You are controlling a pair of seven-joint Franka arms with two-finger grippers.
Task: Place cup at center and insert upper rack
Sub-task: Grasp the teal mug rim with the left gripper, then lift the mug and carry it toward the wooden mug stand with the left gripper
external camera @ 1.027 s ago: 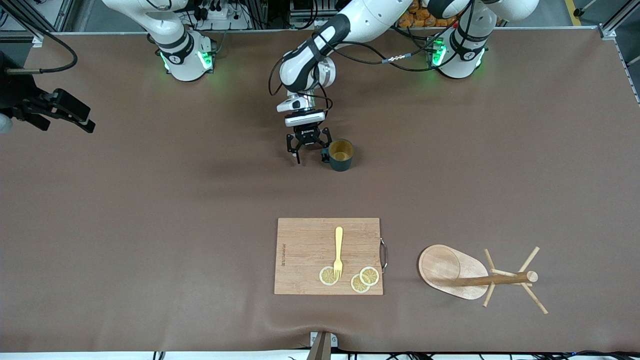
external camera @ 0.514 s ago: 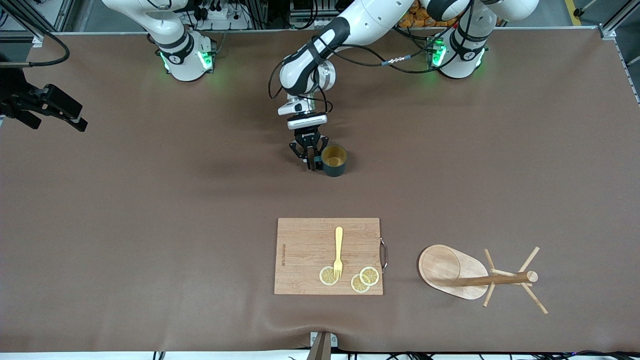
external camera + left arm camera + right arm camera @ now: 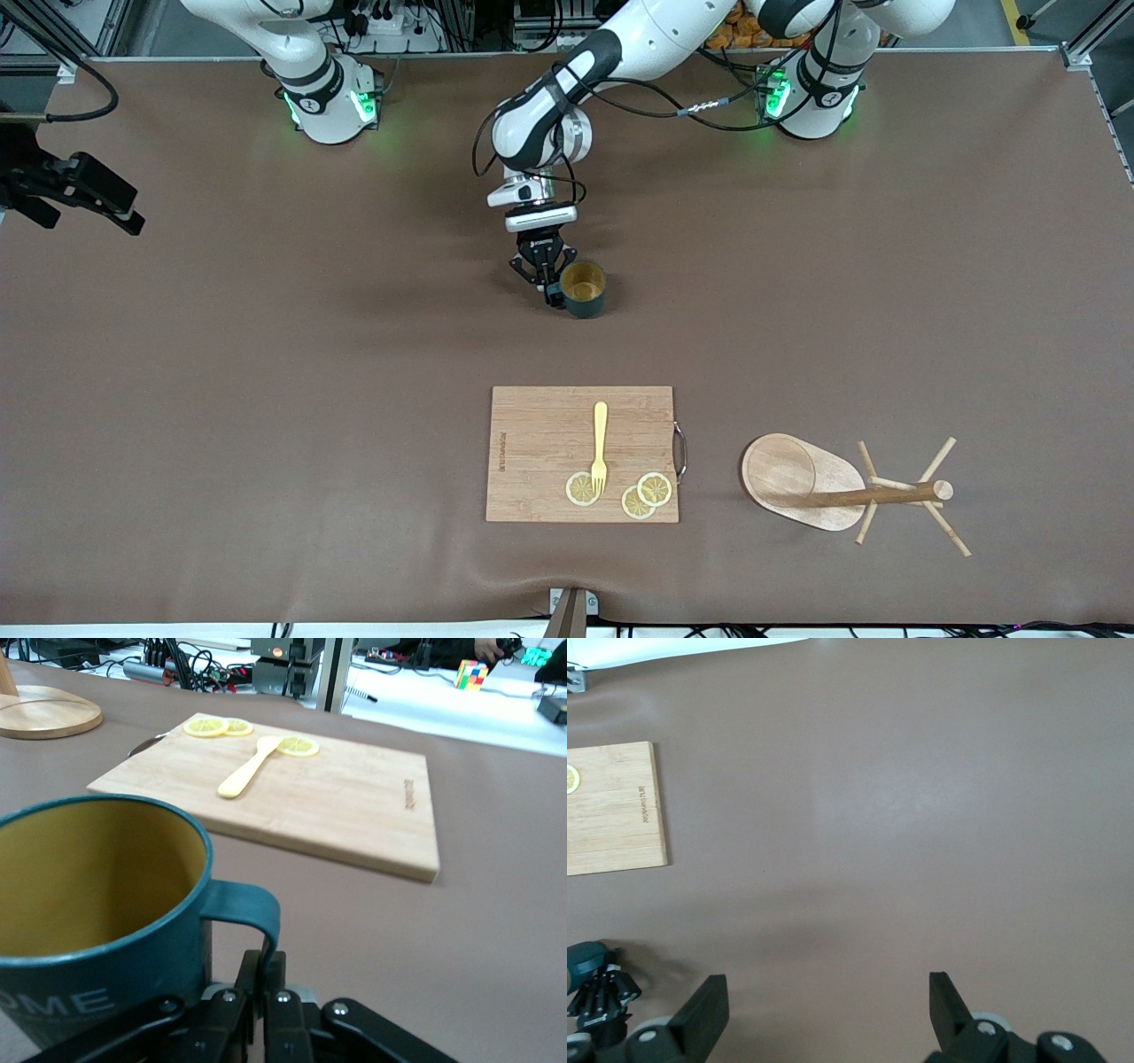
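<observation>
Front view puts the cup (image 3: 584,289), a dark teal mug with a yellowish-tan inside, upright on the brown table (image 3: 266,399) around mid-length and closer to the robots' edge than to the camera's edge. The left gripper (image 3: 551,291) is down beside it with its fingers (image 3: 263,973) pressed together on the loop handle (image 3: 244,906); the left wrist view shows the handle pinched between them and white lettering on the mug's wall. Nearer to the front camera than the cup lies a rectangular wooden cutting board (image 3: 540,434), close to the camera's edge of the table, carrying a yellow fork (image 3: 600,446) and three lemon slices (image 3: 655,488); a metal handle (image 3: 679,452) sits on the board's short side toward the left arm's end. Beside the board, farther toward the left arm's end, the upper rack (image 3: 842,493), a light wooden mug tree, stands upright with its oval base (image 3: 780,474) flat on the table and its thin pegs (image 3: 937,459) splayed around the pole's top. The right gripper (image 3: 828,1014) waits with its jaws spread wide and nothing between them, over bare table near the right arm's end.
</observation>
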